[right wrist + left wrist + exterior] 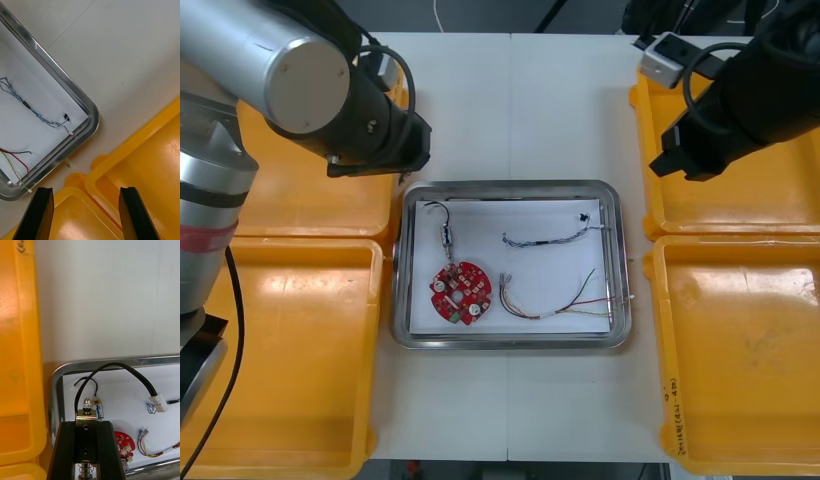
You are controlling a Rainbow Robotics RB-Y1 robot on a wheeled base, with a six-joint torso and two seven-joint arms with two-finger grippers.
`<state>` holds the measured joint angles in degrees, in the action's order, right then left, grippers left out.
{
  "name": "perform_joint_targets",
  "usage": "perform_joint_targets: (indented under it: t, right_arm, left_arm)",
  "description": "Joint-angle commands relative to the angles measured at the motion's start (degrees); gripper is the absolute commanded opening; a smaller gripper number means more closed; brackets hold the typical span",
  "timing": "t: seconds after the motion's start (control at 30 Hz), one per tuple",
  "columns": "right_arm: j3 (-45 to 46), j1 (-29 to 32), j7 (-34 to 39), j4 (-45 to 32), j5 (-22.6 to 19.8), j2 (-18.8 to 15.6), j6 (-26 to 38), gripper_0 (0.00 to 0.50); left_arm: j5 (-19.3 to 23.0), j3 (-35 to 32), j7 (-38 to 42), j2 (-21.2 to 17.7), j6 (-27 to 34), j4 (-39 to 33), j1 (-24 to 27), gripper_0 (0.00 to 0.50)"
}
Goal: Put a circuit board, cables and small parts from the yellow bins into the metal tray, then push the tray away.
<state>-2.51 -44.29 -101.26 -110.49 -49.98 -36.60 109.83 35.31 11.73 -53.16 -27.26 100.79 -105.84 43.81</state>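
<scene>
The metal tray (pixel 511 187), white inside, holds a round red circuit board (pixel 461 293), a black cable (pixel 442 214), a twisted blue and white cable (pixel 555 236) and a red and yellow cable (pixel 558 306). My left gripper (pixel 86 442) hovers over the tray's far left corner (pixel 56 378), shut on a small metal part (pixel 86 416) with a second black cable (pixel 120 367) arcing from it to a white plug (pixel 159 403). My right gripper (pixel 85 213) is open and empty over the two right bins, beside the tray's far right corner (pixel 92 120).
Two yellow bins (pixel 280 350) stand to the left of the tray and two (pixel 740 350) to the right, all looking bare inside. My left arm (pixel 370 110) covers part of the far left bin; my right arm (pixel 740 100) hangs over the far right one.
</scene>
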Motion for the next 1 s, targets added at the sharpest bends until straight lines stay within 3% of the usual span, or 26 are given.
perform_joint_targets:
  t: [0.03,0.63,1.0]
  right_arm:
    - [6.38,3.50,2.38,-1.75,-0.82,-3.56,0.17,0.500]
    - [23.25,16.07,5.37,-3.51,1.11,-4.53,0.17,0.500]
    - [24.92,26.71,15.65,-11.07,0.67,-4.53,0.17,0.500]
  left_arm:
    - [-1.48,3.30,-1.60,2.74,-2.27,-1.12,-0.30,0.003]
    - [-5.25,11.74,-1.24,6.96,-9.74,6.43,-0.21,0.003]
    - [-6.31,15.43,-1.33,8.10,-14.57,11.88,-0.21,0.002]
